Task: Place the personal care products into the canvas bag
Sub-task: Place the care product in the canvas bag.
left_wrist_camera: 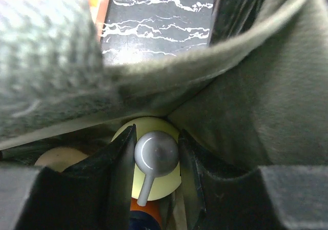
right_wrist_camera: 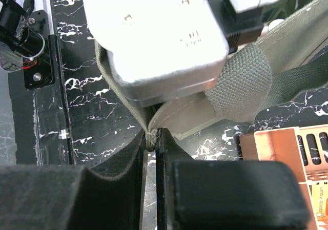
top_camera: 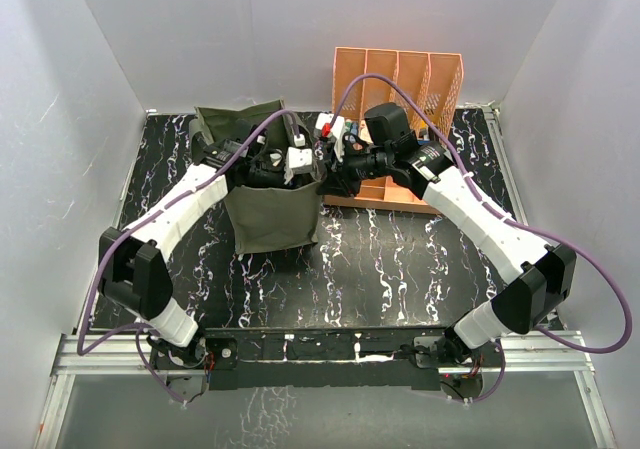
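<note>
Dropping-in step: left gripper pinches the yellow bottle inside the bag; right gripper clamps its three-o'clock rim. Next, probably release.

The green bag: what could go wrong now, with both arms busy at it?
The right tool pinches only a thin fold of the canvas bag at its rim; if that slips, the mouth could sag shut over the left tool. The left tool holds the pale bottle just by its round grey cap, which might twist or slip free.
</note>
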`<action>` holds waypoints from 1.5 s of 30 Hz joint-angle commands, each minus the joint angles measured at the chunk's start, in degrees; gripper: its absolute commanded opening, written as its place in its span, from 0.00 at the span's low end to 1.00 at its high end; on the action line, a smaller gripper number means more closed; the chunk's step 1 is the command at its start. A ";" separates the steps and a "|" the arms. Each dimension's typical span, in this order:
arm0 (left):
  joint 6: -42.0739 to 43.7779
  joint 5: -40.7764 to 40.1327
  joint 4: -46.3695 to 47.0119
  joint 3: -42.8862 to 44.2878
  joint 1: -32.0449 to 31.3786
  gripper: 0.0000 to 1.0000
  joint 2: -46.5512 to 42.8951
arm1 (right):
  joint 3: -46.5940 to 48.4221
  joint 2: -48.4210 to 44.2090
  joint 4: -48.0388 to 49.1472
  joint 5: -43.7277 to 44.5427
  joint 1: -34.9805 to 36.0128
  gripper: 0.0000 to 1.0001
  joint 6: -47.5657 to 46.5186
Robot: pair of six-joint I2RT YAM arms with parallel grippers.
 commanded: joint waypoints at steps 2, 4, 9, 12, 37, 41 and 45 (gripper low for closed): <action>3.38 7.52 0.35 -0.48 -0.92 0.00 -1.20 | 5.31 -2.06 6.34 -5.87 0.02 0.08 0.04; 3.53 7.74 1.73 -2.07 -0.98 0.00 -1.63 | 4.35 -2.06 6.41 -5.89 0.02 0.08 -0.31; 4.93 7.19 2.68 -4.31 -1.00 0.00 -2.17 | 1.92 -2.76 6.67 -4.35 0.01 0.08 -1.68; 6.79 6.48 0.94 -4.55 -1.04 0.00 -1.47 | 1.58 -2.86 6.72 -4.71 -0.01 0.08 -1.67; 0.87 5.45 4.33 -4.48 -1.09 0.51 -6.20 | -1.17 -3.40 5.25 -4.09 0.11 0.12 -4.84; -1.13 4.44 3.96 -2.87 -1.09 0.62 -6.81 | -1.48 -3.49 5.30 -3.92 0.06 0.13 -5.22; -2.05 1.91 2.57 -0.73 -1.02 0.65 -7.57 | -1.61 -3.47 5.12 -3.46 0.10 0.15 -5.52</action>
